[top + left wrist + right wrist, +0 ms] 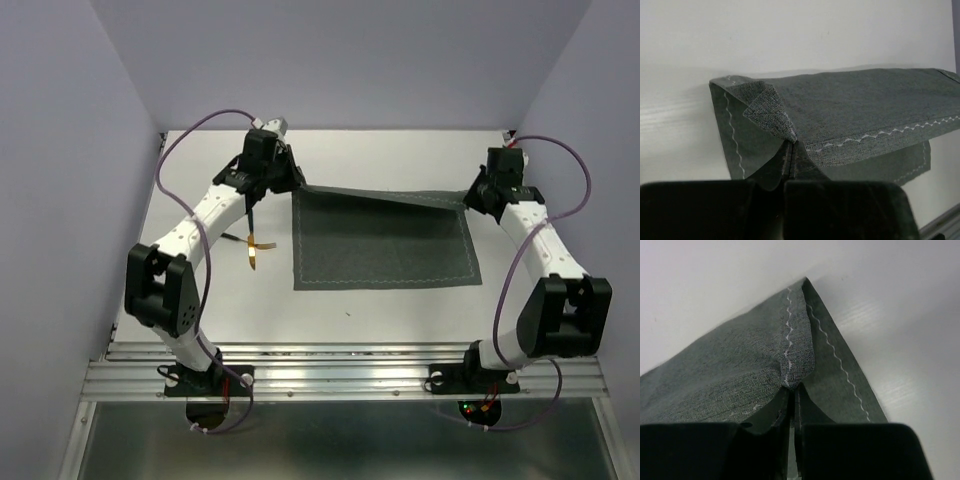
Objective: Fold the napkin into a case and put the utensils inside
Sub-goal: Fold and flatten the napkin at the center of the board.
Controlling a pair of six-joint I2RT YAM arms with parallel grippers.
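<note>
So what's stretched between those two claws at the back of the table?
The far edge of the napkin: the left gripper and the right gripper each pinch one of its far corners. The top view shows it.

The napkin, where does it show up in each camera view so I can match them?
Top external: the napkin lies mid-table, its far corners pinched by the left gripper and right gripper.
Left wrist: it fills the centre and right, corner pinched at bottom centre.
Right wrist: it spreads left and centre, corner pinched at bottom centre.
Shared landmark: the light zigzag stitching along its hem.
</note>
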